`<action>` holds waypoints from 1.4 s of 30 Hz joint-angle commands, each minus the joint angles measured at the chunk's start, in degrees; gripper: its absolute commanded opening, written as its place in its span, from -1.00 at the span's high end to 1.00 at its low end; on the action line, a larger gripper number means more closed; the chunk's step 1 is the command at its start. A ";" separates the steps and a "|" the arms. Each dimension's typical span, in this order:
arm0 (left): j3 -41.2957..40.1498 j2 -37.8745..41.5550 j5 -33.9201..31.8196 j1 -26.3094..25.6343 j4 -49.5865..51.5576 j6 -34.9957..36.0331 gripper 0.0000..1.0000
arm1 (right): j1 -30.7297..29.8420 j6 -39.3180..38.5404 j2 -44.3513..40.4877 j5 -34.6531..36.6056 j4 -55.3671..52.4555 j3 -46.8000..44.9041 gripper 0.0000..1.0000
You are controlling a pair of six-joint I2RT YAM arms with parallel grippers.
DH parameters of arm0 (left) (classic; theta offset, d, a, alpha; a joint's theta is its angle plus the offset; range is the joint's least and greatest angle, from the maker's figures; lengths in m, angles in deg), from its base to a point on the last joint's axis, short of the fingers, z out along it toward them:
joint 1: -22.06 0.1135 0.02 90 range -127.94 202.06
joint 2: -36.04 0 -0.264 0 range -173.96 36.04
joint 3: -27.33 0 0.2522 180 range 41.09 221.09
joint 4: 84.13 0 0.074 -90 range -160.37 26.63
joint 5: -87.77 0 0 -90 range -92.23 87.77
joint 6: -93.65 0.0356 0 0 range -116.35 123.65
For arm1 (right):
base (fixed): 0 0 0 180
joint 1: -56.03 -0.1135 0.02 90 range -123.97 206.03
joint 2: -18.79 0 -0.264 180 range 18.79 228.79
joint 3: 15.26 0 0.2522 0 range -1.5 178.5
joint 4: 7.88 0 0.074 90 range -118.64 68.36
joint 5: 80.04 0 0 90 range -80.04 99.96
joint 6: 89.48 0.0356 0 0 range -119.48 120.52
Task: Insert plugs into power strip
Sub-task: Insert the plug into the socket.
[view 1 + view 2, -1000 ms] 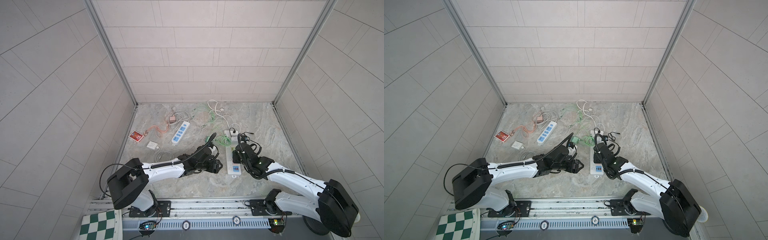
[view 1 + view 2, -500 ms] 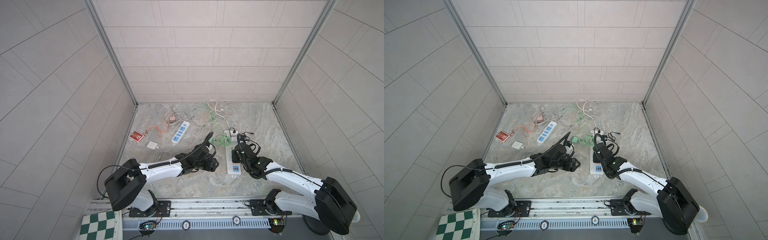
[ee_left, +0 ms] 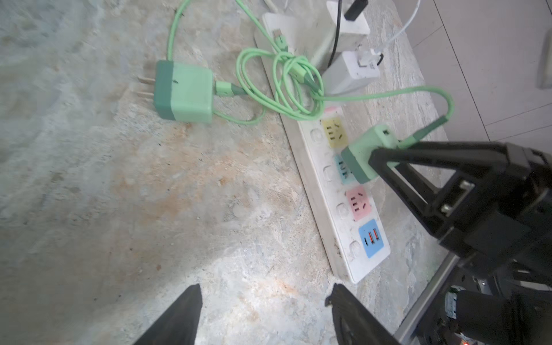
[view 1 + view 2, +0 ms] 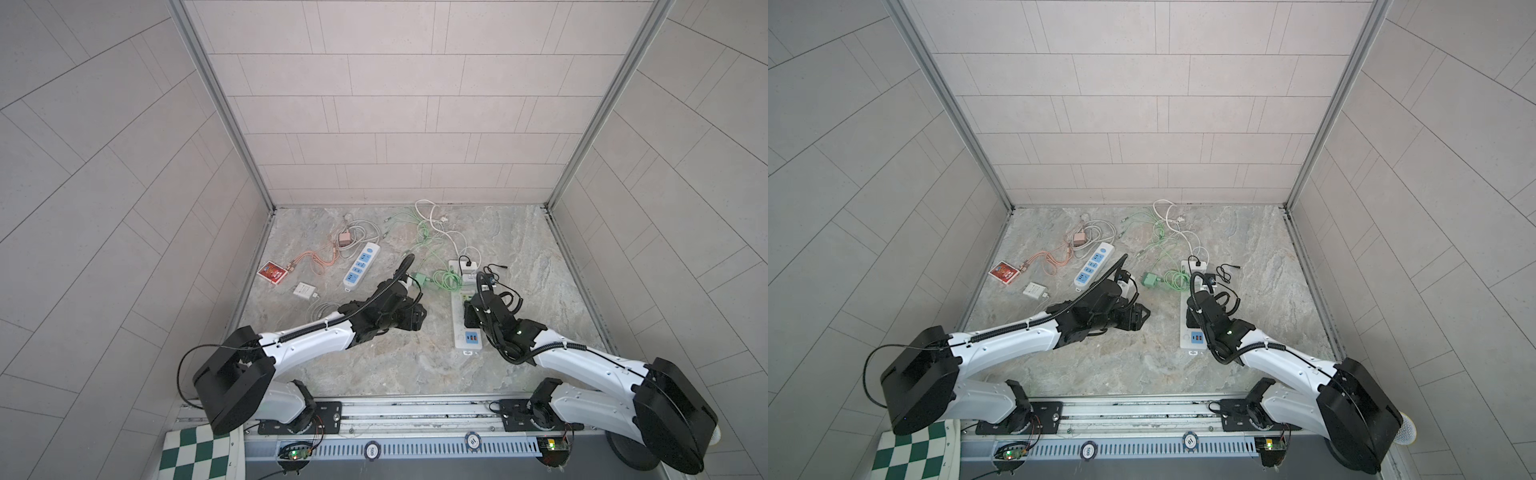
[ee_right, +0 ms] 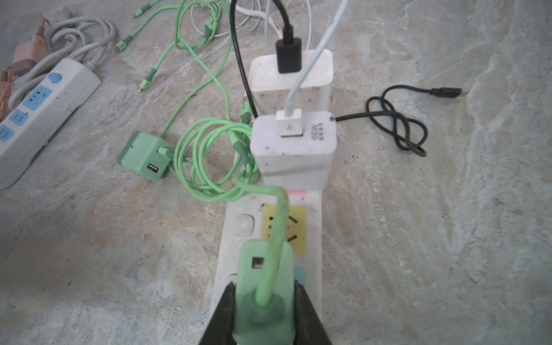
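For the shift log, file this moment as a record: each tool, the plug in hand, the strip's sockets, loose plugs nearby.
right tool: shut on mint green plug
plug position: tilted at teal socket of power strip; seating unclear
left tool: open, empty, over bare floor
seated: white adapter with black cable; white adapter with white cable
free: yellow socket, pink socket
loose: green adapter lying beside the strip, prongs bare

We think this is a robot lab booth. Plain tiled walls [image 4: 395,104] box in a stone table [image 4: 395,365]. Two robot arms [image 4: 307,340] sit on a metal rail [image 4: 415,409], and a checkered board [image 4: 195,455] lies by the left arm's base.
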 commanded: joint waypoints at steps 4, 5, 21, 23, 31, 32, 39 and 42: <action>4.15 -0.90 -1.74 2.75 1.01 3.24 -0.51 | -1.03 0.84 -0.86 -2.30 -5.86 -4.61 1.00; 4.55 -1.46 -1.47 2.97 0.95 3.38 -0.51 | -1.02 0.62 -0.61 -2.41 -5.89 -4.62 1.00; 5.78 -4.02 -0.56 3.38 0.46 3.94 -0.50 | -3.83 -1.37 6.91 -0.14 -7.98 -0.86 1.00; 5.71 -3.77 -0.98 3.64 0.62 4.20 -0.51 | -4.66 -0.66 7.25 0.16 -8.17 -1.53 1.00; 5.51 -3.87 -0.96 4.64 0.48 4.71 -0.51 | -7.62 -0.81 4.87 1.14 -10.34 -4.03 1.00; 5.55 -3.99 -0.85 4.70 0.24 4.73 -0.51 | -7.85 -0.79 5.03 0.98 -10.75 -3.73 1.00; 6.08 -3.75 0.59 4.66 0.55 4.71 -0.51 | -8.30 3.68 8.29 4.03 -14.90 -2.08 1.00; 5.91 -2.99 0.02 4.77 1.35 5.16 -0.51 | -8.21 4.90 7.55 6.41 -14.37 -2.98 1.00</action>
